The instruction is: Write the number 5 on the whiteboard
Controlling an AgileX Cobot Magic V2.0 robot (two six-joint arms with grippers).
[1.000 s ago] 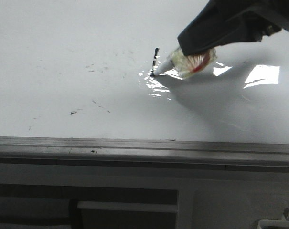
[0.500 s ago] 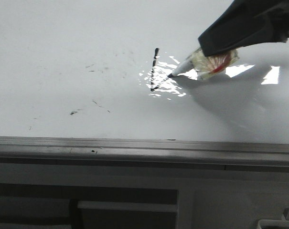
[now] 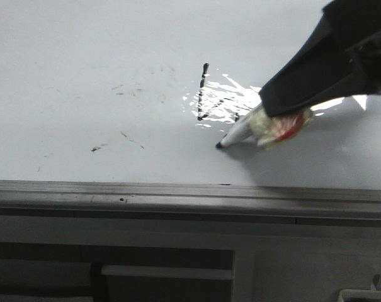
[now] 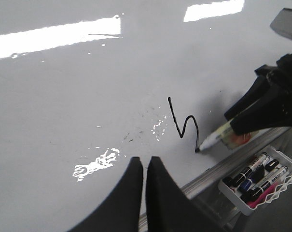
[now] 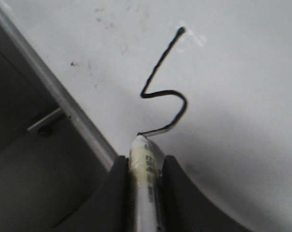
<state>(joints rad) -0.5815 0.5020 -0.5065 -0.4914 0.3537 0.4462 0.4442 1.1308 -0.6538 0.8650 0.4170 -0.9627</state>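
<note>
The whiteboard (image 3: 83,50) is glossy white with a grey metal frame edge (image 3: 146,192) at the front. A black marker line, the number 5 (image 5: 165,92), runs as a slanted stroke, a short bar and a curve; it also shows in the left wrist view (image 4: 184,123) and partly, under glare, in the front view (image 3: 203,94). My right gripper (image 5: 143,162) is shut on a white marker (image 5: 145,174), whose tip (image 3: 219,145) touches the board at the line's end, close to the front frame. My left gripper (image 4: 145,164) is shut and empty above the board, left of the drawing.
Faint dark smudges (image 3: 124,91) lie left of the drawing, and a bright glare patch (image 3: 231,97) covers part of it. A white wire tray (image 4: 261,181) with several markers hangs beyond the frame edge, near the right arm (image 4: 269,104).
The right gripper has moved the marker to the right, then toward the front frame, drawing the bar and the lower curve of the figure. The left gripper's earlier state is not shown.
</note>
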